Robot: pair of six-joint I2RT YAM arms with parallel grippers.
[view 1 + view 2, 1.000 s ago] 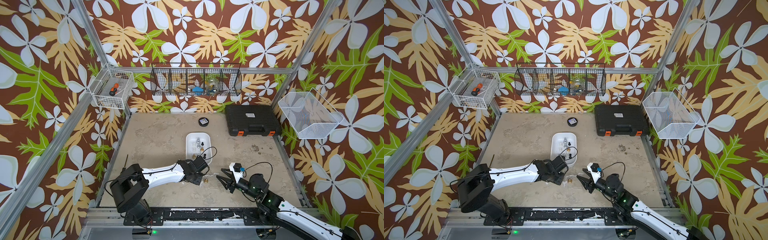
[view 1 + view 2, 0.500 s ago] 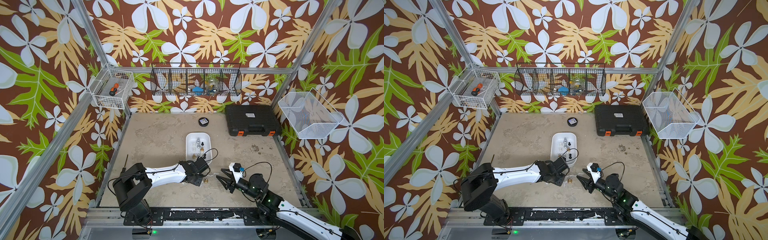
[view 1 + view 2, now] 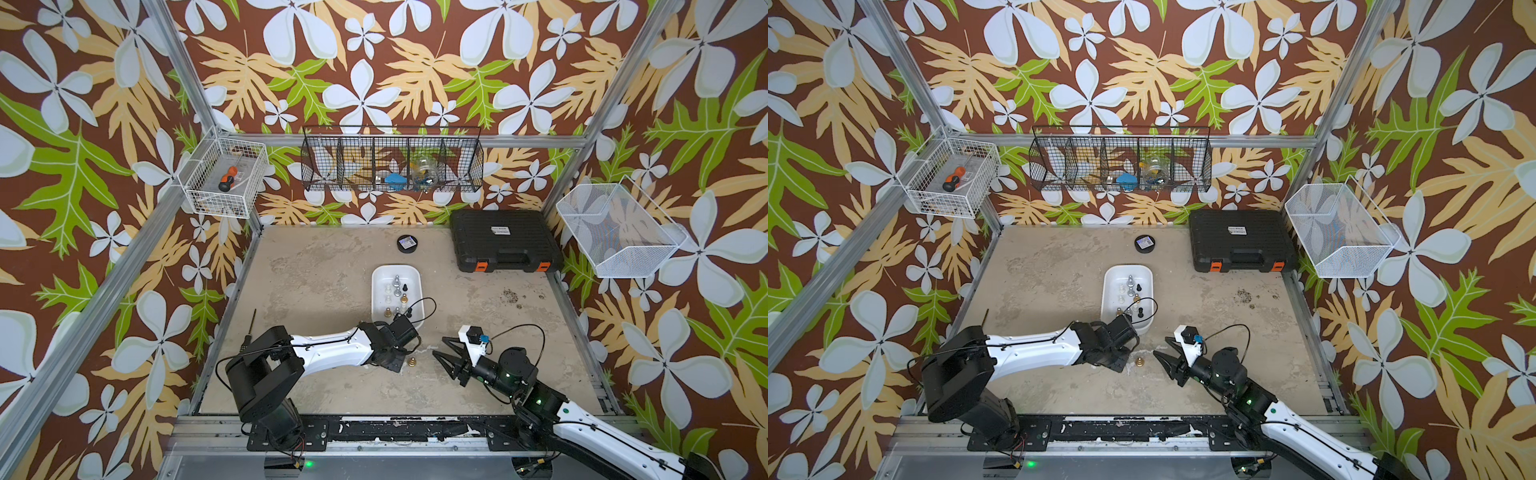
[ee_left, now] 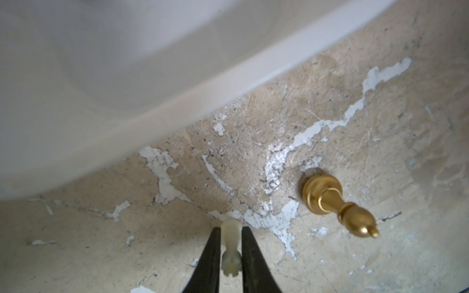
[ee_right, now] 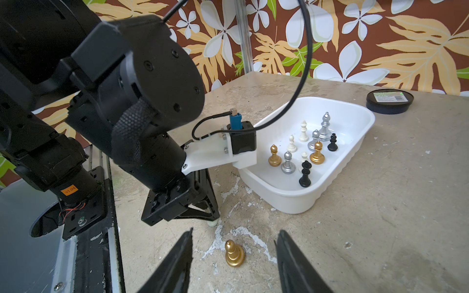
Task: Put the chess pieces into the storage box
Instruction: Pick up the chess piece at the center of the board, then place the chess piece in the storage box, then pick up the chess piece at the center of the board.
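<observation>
My left gripper (image 4: 230, 229) pinches a cream-white piece (image 4: 229, 253) at the table, just near of the storage box (image 5: 291, 200), where other chess pieces (image 5: 317, 152) stand. My right gripper (image 5: 235, 231) is spread, with a gold piece (image 5: 234, 253) upright just left of it. An orange sticker (image 5: 69, 189) on my left arm reads V1.04.

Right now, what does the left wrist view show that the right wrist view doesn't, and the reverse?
Left wrist only: a clear view of the grip, the left gripper shut on a cream piece. Right wrist only: the right gripper open, the chess pieces standing inside the storage box, and the black puck. Both: the gold piece upright on the table, and the storage box's white wall.
</observation>
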